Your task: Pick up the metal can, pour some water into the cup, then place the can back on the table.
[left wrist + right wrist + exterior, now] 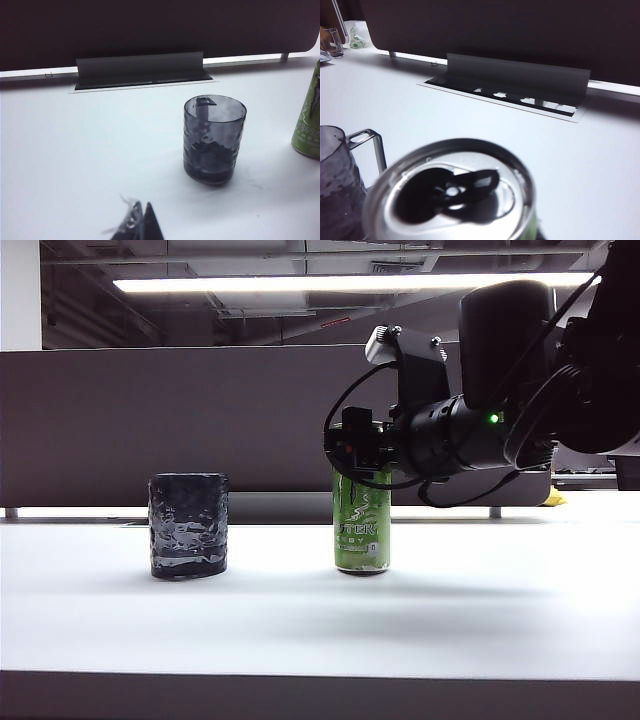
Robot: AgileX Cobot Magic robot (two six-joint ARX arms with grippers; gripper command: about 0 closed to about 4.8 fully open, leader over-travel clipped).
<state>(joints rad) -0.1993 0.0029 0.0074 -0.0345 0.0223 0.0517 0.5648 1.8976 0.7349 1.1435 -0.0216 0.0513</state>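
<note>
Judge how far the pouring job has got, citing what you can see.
Done: lifting, pouring, replacing the can; the cup stands apart. In hand: the right gripper is at the top of the metal can, which stands on the table. The left gripper is idle. Left: letting go of the can, withdrawing.

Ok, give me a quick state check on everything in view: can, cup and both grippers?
metal can: upright on the table, top opened.
cup: upright on the table, apart from the can.
right gripper: at the can's top; grip unclear.
left gripper: shut, low over the table, short of the cup.
</note>
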